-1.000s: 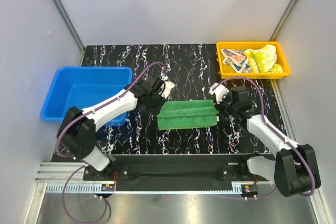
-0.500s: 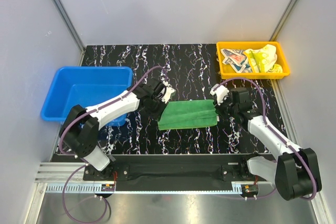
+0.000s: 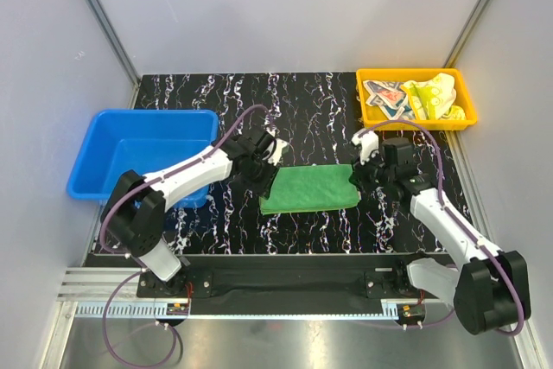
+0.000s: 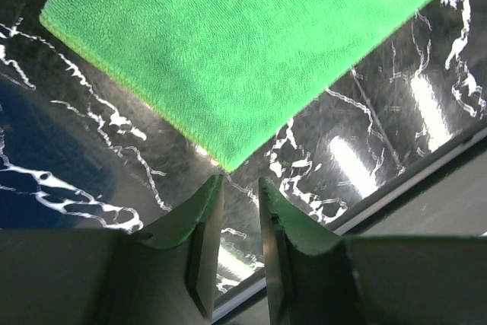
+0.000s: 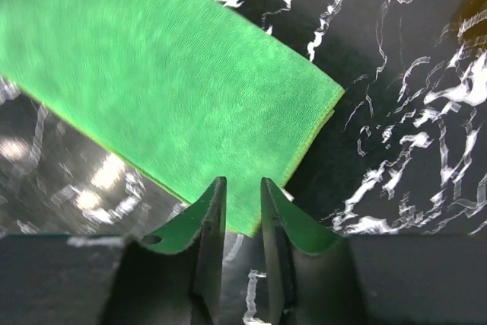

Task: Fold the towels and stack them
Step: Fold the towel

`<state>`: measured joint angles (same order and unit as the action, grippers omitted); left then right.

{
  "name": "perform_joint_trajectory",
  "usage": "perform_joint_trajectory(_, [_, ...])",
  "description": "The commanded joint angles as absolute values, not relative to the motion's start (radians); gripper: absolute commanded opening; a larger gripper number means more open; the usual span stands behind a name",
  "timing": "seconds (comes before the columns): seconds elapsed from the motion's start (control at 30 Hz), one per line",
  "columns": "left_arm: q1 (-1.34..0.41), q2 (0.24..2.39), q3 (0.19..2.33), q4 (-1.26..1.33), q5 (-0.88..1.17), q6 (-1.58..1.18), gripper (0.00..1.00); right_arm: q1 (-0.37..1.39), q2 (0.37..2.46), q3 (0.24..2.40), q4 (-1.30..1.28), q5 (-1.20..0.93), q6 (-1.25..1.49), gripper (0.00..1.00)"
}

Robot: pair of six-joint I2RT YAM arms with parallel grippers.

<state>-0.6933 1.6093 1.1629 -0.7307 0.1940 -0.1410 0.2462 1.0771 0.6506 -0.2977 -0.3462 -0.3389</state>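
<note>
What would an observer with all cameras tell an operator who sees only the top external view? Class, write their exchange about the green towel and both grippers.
Operator: Is the left gripper holding the green towel?
Observer: No; left wrist shows only table between its slightly parted jaws.
Operator: And the right gripper?
Observer: Right wrist shows it slightly parted too, above the towel's corner, cloth visible through the gap.
</note>
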Motion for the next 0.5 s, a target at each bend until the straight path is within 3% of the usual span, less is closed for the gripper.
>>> perform_joint_trajectory(0.0, [-0.698, 1.654, 1.163, -0.655, 0.178, -0.244, 0.29, 0.253, 1.139, 0.747, -0.241, -0.281, -0.04, 0.3])
perform_joint_trajectory(0.03, [-0.698, 1.666, 1.154, -0.646, 0.181, -0.267, 0.29, 0.253, 1.207, 0.811, -0.274, -0.262, 0.035, 0.18])
perform_joint_trajectory(0.13, [-0.699, 1.667, 1.091, -0.594, 0.189, -0.302, 0.3, 0.253, 1.378, 0.971, -0.505, -0.203, 0.164, 0.01])
perform_joint_trajectory(0.27, [-0.71, 1.655, 1.002, -0.5, 0.156, -0.363, 0.29, 0.253, 1.451, 0.928, -0.487, -0.155, 0.273, 0.11])
perform_joint_trajectory(0.47, [-0.712, 1.678, 1.002, -0.549, 0.092, -0.396, 0.29, 0.244, 1.517, 0.85, -0.453, -0.09, 0.374, 0.06])
